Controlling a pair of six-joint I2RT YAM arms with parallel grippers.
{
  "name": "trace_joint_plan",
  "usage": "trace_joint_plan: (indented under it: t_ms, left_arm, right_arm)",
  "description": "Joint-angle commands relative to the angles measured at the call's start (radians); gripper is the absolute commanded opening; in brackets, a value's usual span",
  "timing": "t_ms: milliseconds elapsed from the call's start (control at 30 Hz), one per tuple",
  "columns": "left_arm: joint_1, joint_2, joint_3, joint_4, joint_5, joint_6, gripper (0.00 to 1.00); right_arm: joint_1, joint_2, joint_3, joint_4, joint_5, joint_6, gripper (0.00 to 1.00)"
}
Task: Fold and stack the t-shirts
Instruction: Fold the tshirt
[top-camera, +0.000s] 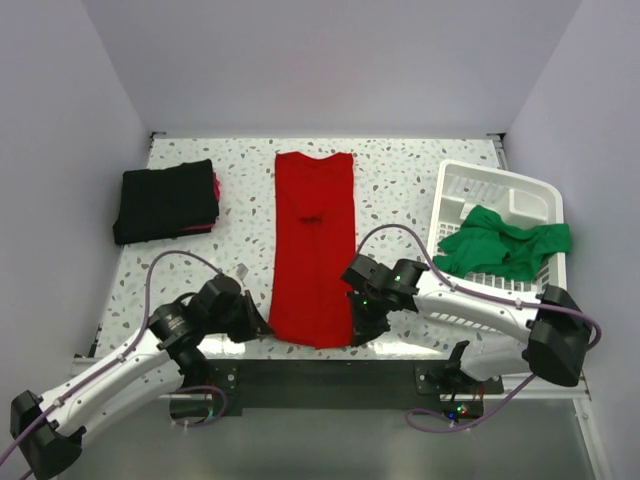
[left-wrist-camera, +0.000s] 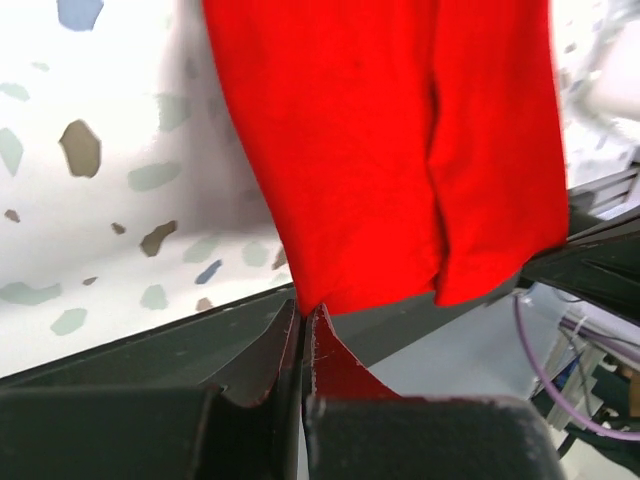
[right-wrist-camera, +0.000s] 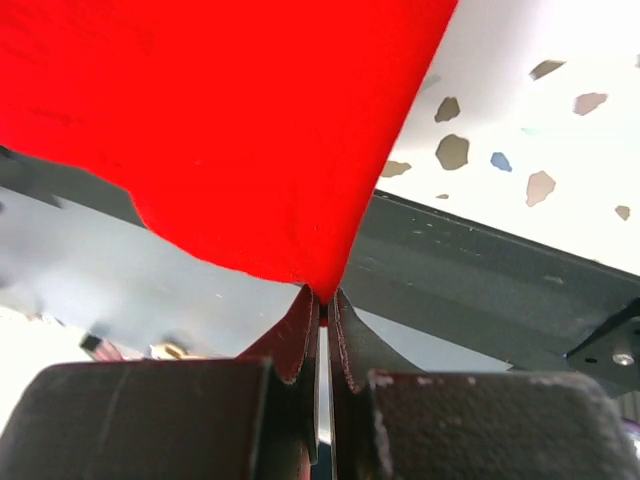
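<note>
Speckled table (top-camera: 400, 190), red t-shirt (top-camera: 314, 240) pinched at both near corners.
The shirt lies as a long narrow strip down the middle, its near hem at the table's edge. There the left claw (left-wrist-camera: 304, 325) and right claw (right-wrist-camera: 322, 298) are each closed tight on a corner of cloth, a hold that I judge would carry the hem evenly toward the collar. The black t-shirt (top-camera: 165, 200) sits folded far left, and the green t-shirt (top-camera: 500, 245) lies crumpled in the white basket (top-camera: 500, 185).
</note>
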Motion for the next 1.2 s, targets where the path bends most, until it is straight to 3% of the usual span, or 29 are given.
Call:
trace_joint_plan:
  t_ms: [0, 400, 700, 1167]
  left_arm:
    - [-0.005, -0.014, 0.073, -0.022, -0.043, -0.03, 0.0]
    - [-0.004, 0.099, 0.166, 0.079, -0.157, -0.035, 0.0]
    - [0.001, 0.268, 0.271, 0.137, -0.288, 0.063, 0.0]
    - [0.212, 0.582, 0.396, 0.372, -0.131, 0.28, 0.0]
  right_arm:
    - [0.005, -0.057, 0.073, -0.077, 0.092, 0.058, 0.0]
    - [-0.004, -0.005, 0.182, -0.099, 0.23, 0.039, 0.0]
    - [-0.137, 0.115, 0.302, -0.102, 0.247, -0.089, 0.0]
    - [-0.297, 0.357, 0.529, -0.117, 0.257, -0.272, 0.0]
